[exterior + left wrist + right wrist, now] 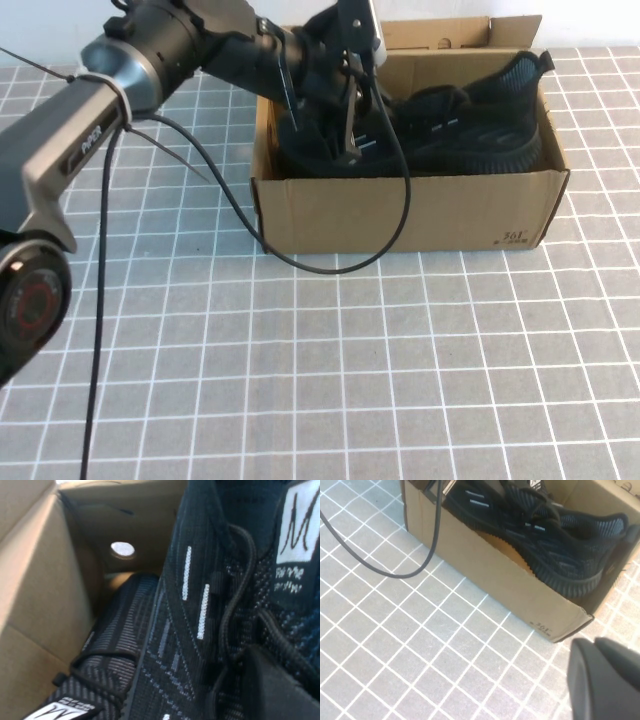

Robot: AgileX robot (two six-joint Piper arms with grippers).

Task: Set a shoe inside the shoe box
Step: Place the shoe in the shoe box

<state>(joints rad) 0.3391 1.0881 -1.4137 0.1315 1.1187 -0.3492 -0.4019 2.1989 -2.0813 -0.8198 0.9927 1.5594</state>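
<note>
Fingers of the left gripper [345, 120] reach down into the left end of the shoe box [400, 210], pressed against the shoe [440, 125]; they are shut, but whether they pinch a thin part of it cannot be told, since the wrist and the black cloth hide the tips. One dark finger pad [280, 685] lies right against the laces in the left wrist view. That shoe lies inside the box, toe toward the left end, its white dashes and tongue label showing. A second sneaker [105, 655] lies beside it, lower and against the cardboard wall. The box stands near the far edge of the tiled counter [330, 380], lid flap up behind it. A black cable [330, 265] droops over the front wall onto the tiles. Only a dark finger of the right gripper [605, 680] shows, above the tiles near the box's right front corner; its spread cannot be told.
</note>
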